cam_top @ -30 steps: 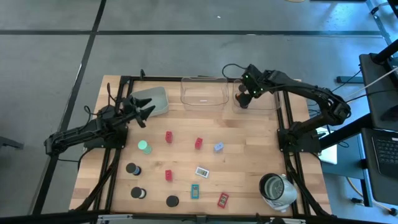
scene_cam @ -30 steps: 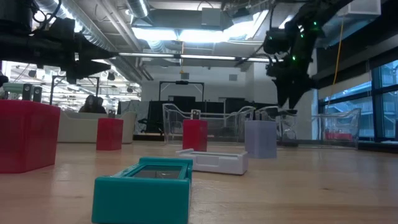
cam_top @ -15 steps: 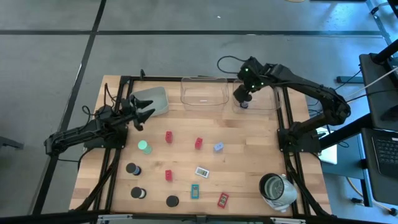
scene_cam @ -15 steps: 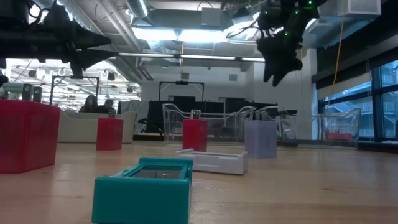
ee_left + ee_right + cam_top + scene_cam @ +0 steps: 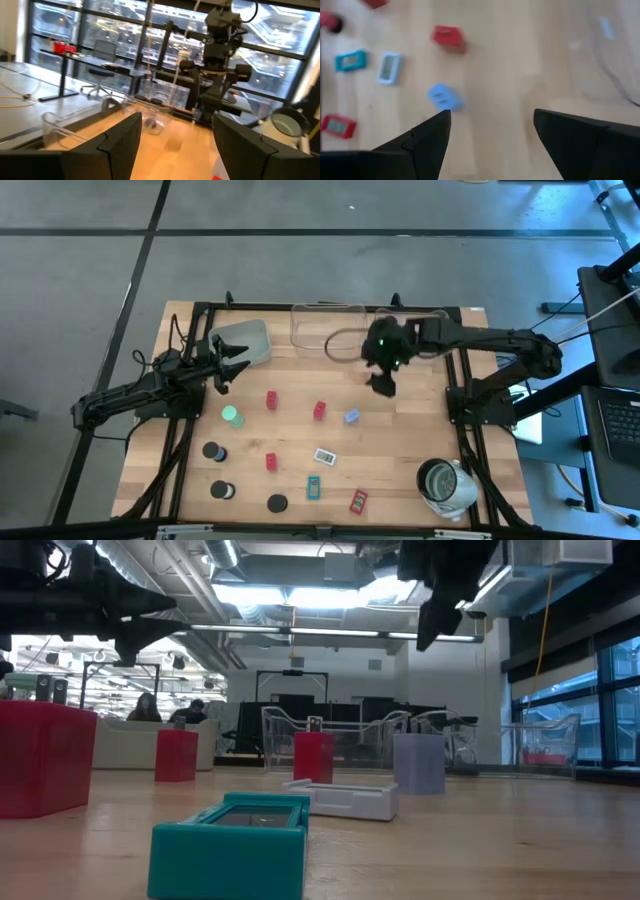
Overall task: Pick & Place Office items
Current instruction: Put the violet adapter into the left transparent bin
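The office items lie scattered on the wooden table: red blocks (image 5: pixel 271 400) (image 5: pixel 319 410) (image 5: pixel 270 462), a pale-blue cube (image 5: pixel 351 417), a green disc (image 5: pixel 232 416), black caps (image 5: pixel 213 451) (image 5: pixel 277 503), a white rectangle (image 5: pixel 324 456), a teal one (image 5: pixel 314 487) and a red one (image 5: pixel 358 501). My right gripper (image 5: pixel 383 382) hangs open above the table's middle, just far of the pale-blue cube (image 5: pixel 442 97), pointing steeply down with nothing between its fingers. My left gripper (image 5: pixel 225 366) waits open at the table's left, near the grey tray (image 5: pixel 245 340).
Two clear trays (image 5: pixel 328 330) (image 5: pixel 425 320) stand along the far edge, the right one partly under my right arm. A silvery-white round container (image 5: pixel 445 485) sits at the near right corner. Bare wood lies between the trays and the items.
My right gripper has left the right clear tray, risen, and swung toward the table's near edge and a little left, out over the middle of the table, rolling as it went. Nothing on the table has moved.
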Action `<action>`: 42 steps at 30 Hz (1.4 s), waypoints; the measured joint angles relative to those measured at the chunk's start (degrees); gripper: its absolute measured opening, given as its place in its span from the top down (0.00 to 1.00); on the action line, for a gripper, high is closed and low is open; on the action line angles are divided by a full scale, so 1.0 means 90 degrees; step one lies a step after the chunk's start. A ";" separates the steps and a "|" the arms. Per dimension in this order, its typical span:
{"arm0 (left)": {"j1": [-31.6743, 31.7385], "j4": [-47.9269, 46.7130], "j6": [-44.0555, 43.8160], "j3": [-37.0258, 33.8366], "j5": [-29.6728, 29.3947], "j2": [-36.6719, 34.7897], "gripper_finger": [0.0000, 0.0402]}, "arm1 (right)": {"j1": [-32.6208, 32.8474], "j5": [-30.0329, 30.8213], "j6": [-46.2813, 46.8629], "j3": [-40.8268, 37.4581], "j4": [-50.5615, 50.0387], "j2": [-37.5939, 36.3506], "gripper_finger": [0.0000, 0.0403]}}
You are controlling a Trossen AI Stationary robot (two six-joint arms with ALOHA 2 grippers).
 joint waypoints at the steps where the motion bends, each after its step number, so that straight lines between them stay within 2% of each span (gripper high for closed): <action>1: 0.0001 -0.0012 -0.0002 0.0000 0.0091 0.0000 0.40 | 0.0181 0.0042 0.0002 0.0000 0.0008 0.0000 0.29; 4: 0.0000 -0.0030 -0.0002 0.0000 0.0291 -0.0001 0.40 | 0.0778 0.0215 0.0030 0.0000 0.0176 0.0000 0.29; 8: 0.0001 -0.0103 -0.0002 -0.0002 0.0302 0.0001 0.40 | 0.1442 0.0778 0.0280 0.0000 0.0545 0.0000 0.28; 12: 0.0000 -0.0157 -0.0001 -0.0002 0.0295 0.0000 0.40 | 0.1880 0.1326 0.0335 0.0001 0.0702 0.0037 0.26; 15: -0.0002 -0.0155 0.0001 0.0000 0.0292 0.0002 0.40 | 0.2068 0.1470 0.0383 0.0000 0.0693 0.0224 0.24; 19: -0.0002 -0.0149 0.0009 -0.0002 0.0285 0.0001 0.40 | 0.2222 0.1441 0.0300 0.0000 0.0754 0.0734 0.22; 26: -0.0001 -0.0141 0.0047 0.0001 0.0214 0.0002 0.40 | 0.2306 0.1418 -0.0812 0.0000 0.0788 0.1707 0.22; 32: -0.0002 -0.0142 0.0047 0.0001 0.0207 0.0001 0.40 | 0.2190 0.1415 -0.0979 -0.0002 0.0791 0.2412 0.22; 37: 0.0000 -0.0143 0.0049 -0.0002 0.0202 -0.0001 0.40 | 0.2085 0.1415 -0.1003 -0.0002 0.0937 0.2771 0.22; 42: 0.0001 -0.0143 0.0049 0.0000 0.0202 0.0001 0.40 | 0.2046 0.1415 -0.0998 -0.0005 0.1257 0.2788 0.23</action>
